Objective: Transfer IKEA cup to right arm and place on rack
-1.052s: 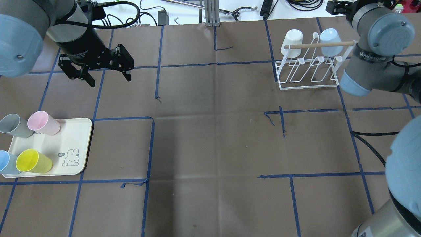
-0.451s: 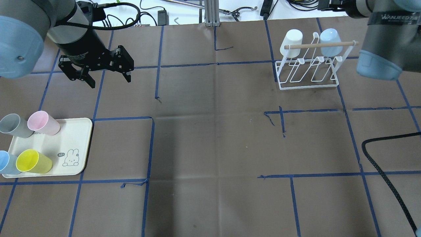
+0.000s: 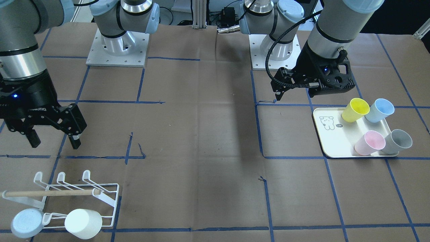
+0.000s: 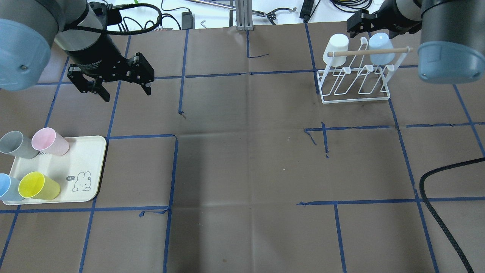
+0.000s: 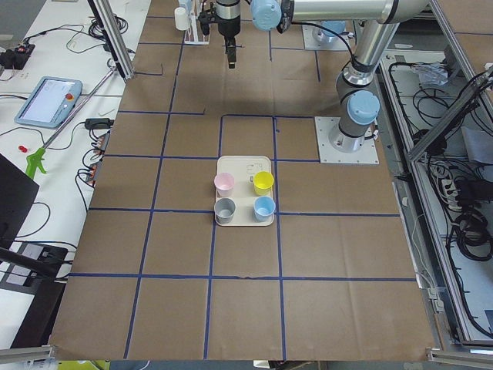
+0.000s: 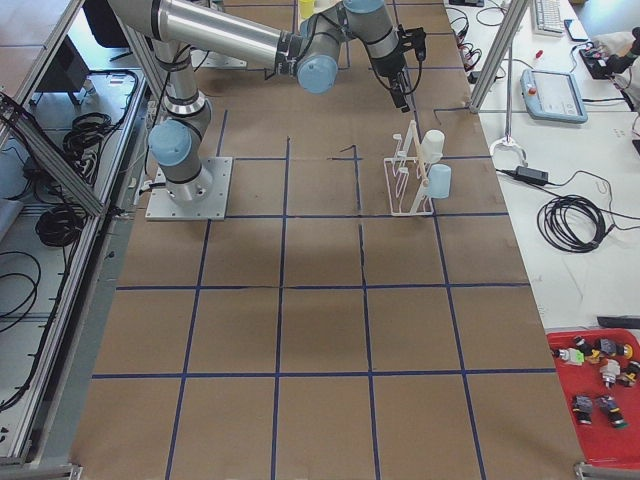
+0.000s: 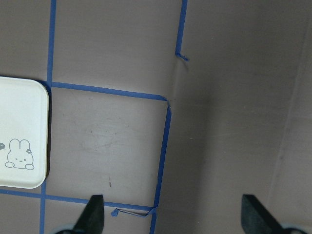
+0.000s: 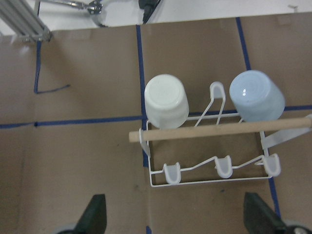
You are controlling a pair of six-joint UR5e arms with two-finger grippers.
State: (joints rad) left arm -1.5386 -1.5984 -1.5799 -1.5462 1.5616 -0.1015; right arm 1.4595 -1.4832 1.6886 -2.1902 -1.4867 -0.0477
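Observation:
The white wire rack (image 4: 356,85) with its wooden dowel (image 4: 367,52) stands at the far right. It holds an upturned white cup (image 4: 336,47) and a pale blue cup (image 4: 380,47). My right gripper (image 3: 54,144) is open and empty, above the table beside the rack (image 3: 77,188). Its wrist view looks down on the rack (image 8: 209,170) between spread fingertips (image 8: 97,214). My left gripper (image 4: 121,89) is open and empty, beyond the cream tray (image 4: 87,159). On the tray stand a grey cup (image 4: 17,144), a pink cup (image 4: 49,141), a yellow cup (image 4: 38,185) and a blue cup (image 4: 7,187).
A thick black cable (image 4: 435,197) loops over the table's right side. Wires and an aluminium post (image 4: 242,15) lie at the far edge. The two arm bases (image 3: 117,47) stand at the robot's side. The left wrist view shows the tray corner (image 7: 22,146).
My right arm has swung away from the far edge, bringing its gripper over the rack; its cable has shifted across the right side. The left gripper has barely moved.

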